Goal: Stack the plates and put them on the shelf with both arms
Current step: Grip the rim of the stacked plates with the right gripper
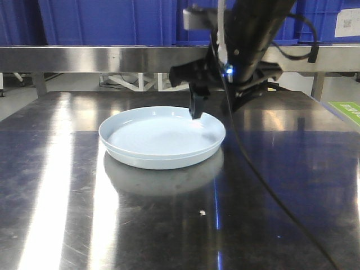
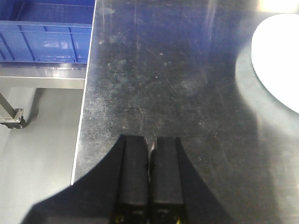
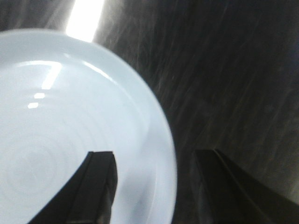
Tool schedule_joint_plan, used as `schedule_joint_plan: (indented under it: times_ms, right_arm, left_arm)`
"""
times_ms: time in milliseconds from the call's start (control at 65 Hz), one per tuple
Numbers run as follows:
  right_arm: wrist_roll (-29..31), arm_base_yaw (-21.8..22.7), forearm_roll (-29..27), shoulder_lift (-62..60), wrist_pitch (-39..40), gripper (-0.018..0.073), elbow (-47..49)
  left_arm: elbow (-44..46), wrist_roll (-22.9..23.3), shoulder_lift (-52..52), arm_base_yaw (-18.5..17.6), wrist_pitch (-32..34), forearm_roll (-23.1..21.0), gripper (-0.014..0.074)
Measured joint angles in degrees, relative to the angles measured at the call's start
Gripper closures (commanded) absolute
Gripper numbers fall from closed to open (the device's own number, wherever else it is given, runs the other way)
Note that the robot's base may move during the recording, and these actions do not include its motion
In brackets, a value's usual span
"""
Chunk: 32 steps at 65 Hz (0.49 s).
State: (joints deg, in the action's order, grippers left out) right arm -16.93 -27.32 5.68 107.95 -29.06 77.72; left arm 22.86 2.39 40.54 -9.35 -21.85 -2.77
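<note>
Now: plates stacked, right gripper lining up on the rim

Seemingly the stacking is done. The plates point(image 1: 160, 140) sit nested as one pile in the middle of the table point(image 1: 281, 191), with a double rim line showing on the left side. They are well short of the shelf point(image 1: 84, 56), whose steel beam runs behind the table under the blue crates point(image 1: 101, 19).

The step in hand looks like the pickup for the carry. The right gripper point(image 3: 154, 156) is spread wide and holds nothing. It straddles the pile's far-right rim, one finger over the inside of the top plate and the other outside over bare table. Whether the inner finger touches the plate I cannot tell. The left gripper point(image 2: 150, 142) is closed on itself and empty, hovering over the table with the plates off to its right, apart from them.

Next, I judge, the right gripper needs to drop until the outer finger gets under both rims, then close on the two plates together, not just the top one. The left gripper must spread and take the opposite rim likewise, since a glossy pile held from one side would likely tip or slip on the lift.
</note>
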Motion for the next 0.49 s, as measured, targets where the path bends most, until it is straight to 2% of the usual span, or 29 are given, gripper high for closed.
schedule_joint_plan:
  times_ms: [185,262,339,431,446,493]
  right_arm:
    - [0.0,-0.22,0.0,2.11,-0.76,0.0084,0.04]
    - [0.0,-0.22,-0.11,2.37,-0.76,0.012,0.27]
    - [0.0,-0.22,-0.21,2.6,-0.49,0.0245,0.41]
    - [0.0,-0.22,-0.1,2.67,-0.41,0.0538,0.6]
    - [0.0,-0.22,0.01,2.67,-0.41,0.0562,0.6]
    - [-0.37,-0.11,0.01,2.5,0.18,0.0504,0.69]
  left_arm:
    - [0.0,0.0,0.0,0.0,0.0,0.0,0.051]
    - [0.0,0.0,0.0,0.0,-0.08,0.0,0.051]
    - [0.0,0.0,0.0,0.0,-0.08,0.0,0.051]
    - [0.0,0.0,0.0,0.0,-0.08,0.0,0.051]
    - [0.0,0.0,0.0,0.0,-0.08,0.0,0.051]
    - [0.0,0.0,0.0,0.0,-0.08,0.0,0.051]
